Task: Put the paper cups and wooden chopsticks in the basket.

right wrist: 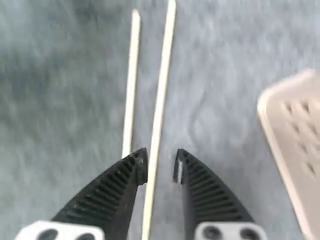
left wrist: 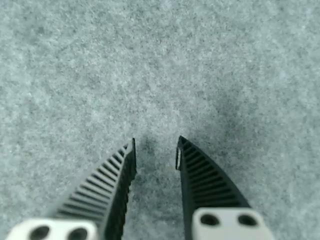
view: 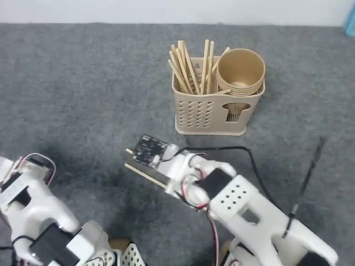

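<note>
A beige perforated basket (view: 211, 108) stands on the grey carpet, and its corner appears in the right wrist view (right wrist: 295, 145). Inside it are several wooden chopsticks (view: 191, 69) and a stack of paper cups (view: 240, 72). Two loose chopsticks lie on the carpet in front of the basket. In the right wrist view one chopstick (right wrist: 159, 115) runs between the fingers of my open right gripper (right wrist: 160, 165), and the other chopstick (right wrist: 130, 85) lies just outside one finger. From above, a chopstick (view: 143, 173) pokes out under the right arm's wrist (view: 148, 149). My left gripper (left wrist: 156, 150) is open over bare carpet.
The left arm (view: 33, 210) sits at the lower left of the high view, far from the basket. A black cable (view: 252, 160) trails from the right arm towards the right. A thin black cable of the right arm hangs above the carpet at the right.
</note>
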